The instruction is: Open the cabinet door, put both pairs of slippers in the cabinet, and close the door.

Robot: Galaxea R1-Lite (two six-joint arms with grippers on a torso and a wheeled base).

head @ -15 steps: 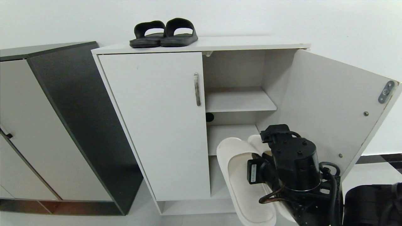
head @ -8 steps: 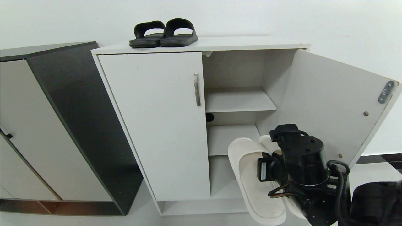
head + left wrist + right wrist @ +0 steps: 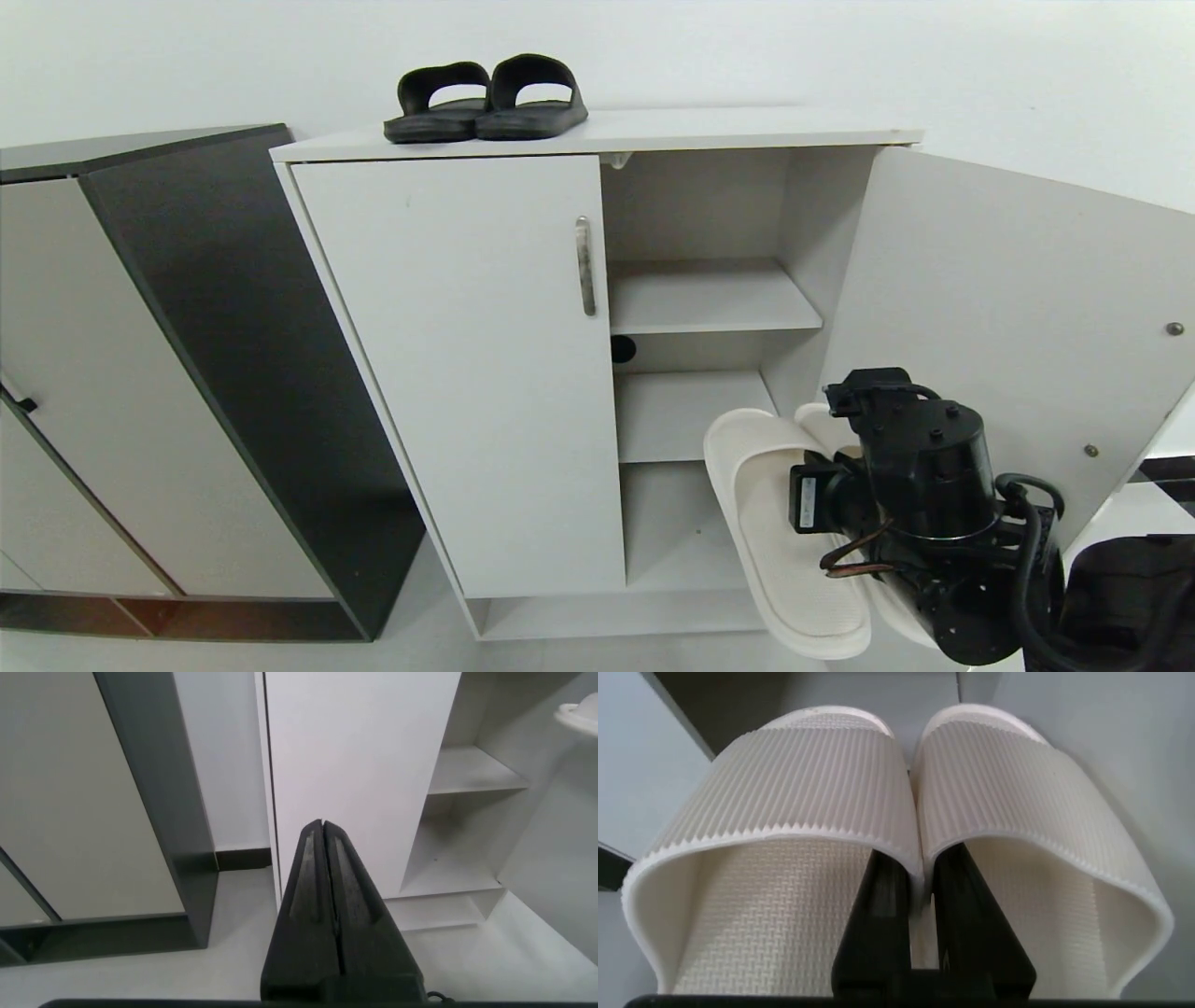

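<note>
A pair of black slippers (image 3: 485, 98) rests on the top left of the white cabinet (image 3: 709, 131). Its left door (image 3: 467, 373) is closed; the right door (image 3: 1008, 308) stands wide open. My right gripper (image 3: 920, 882) is shut on the white slippers (image 3: 803, 793), pinching their inner edges under the ribbed straps. These white slippers (image 3: 775, 532) hang soles-down in front of the lower shelves, toes toward the cabinet. My left gripper (image 3: 322, 831) is shut with nothing in it, low and facing the closed left door (image 3: 360, 765).
Inside the open half are an upper shelf (image 3: 709, 299), a middle shelf (image 3: 681, 411) and a bottom board (image 3: 667, 532), all bare. A dark grey cabinet (image 3: 233, 327) stands a little to the left of the white one. A metal handle (image 3: 584, 266) is on the closed door.
My right arm has carried the white slippers to the right and slightly down. The right door has swung wider open. The black slippers have not moved.
</note>
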